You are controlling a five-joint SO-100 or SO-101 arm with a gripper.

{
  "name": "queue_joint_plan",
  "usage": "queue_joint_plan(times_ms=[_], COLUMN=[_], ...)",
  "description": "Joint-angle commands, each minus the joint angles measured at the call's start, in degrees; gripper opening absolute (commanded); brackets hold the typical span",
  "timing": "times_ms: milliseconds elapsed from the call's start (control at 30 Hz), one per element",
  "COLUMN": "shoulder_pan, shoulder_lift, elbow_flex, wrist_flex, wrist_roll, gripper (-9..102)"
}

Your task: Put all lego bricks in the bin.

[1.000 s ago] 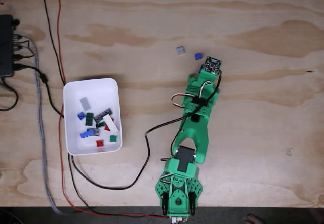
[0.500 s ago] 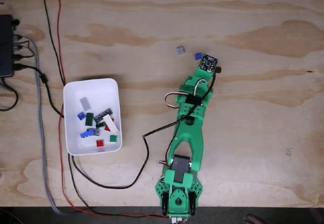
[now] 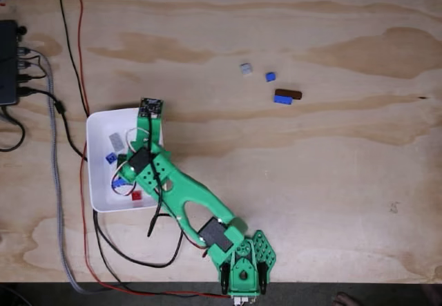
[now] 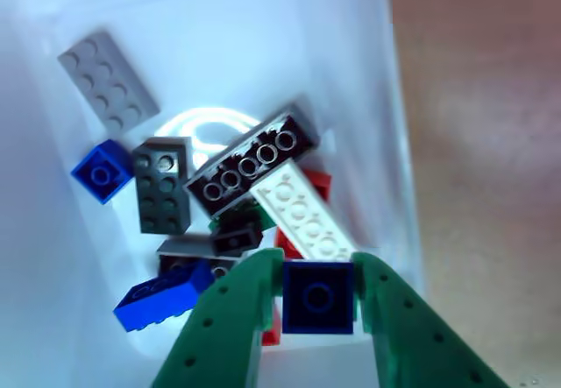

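Hovering over the bin [image 4: 386, 99], the pincer [image 4: 318, 296] is clamped on a small blue brick [image 4: 317, 296], directly above the bricks heaped inside.

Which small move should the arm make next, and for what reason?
Probably open the hand and drop the small blue brick. The fingers clamp it directly above the white bin, over the other bricks already inside.

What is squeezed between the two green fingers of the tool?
In the other view, a small dark blue lego brick sits between the tool's green fingers, above the bin.
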Motion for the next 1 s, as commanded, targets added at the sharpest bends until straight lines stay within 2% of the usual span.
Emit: queue_joint_plan(times_ms=[0, 67, 133, 267, 400, 500, 600, 700, 967], shoulder_pan=[-1.93, 0.79, 6.42, 25.58, 47.99, 57.3, 60.29, 61.08, 62.14], shoulder_lift=[1.85, 4.13, 8.26, 18.98, 21.18, 13.89, 4.39, -3.87, -16.26], elbow_flex=[-7.03, -8.09, -8.79, -6.68, 10.81, 16.35, 13.45, 5.62, -12.13], wrist_flex=[-0.7, 0.62, 1.23, 0.35, -12.66, -19.6, -20.83, -17.23, -10.2], wrist_roll=[2.46, 1.93, 1.58, -2.64, -10.37, -7.03, 0.53, 6.5, 10.37], gripper=[15, 30, 40, 39, 39, 39, 39, 37, 32])
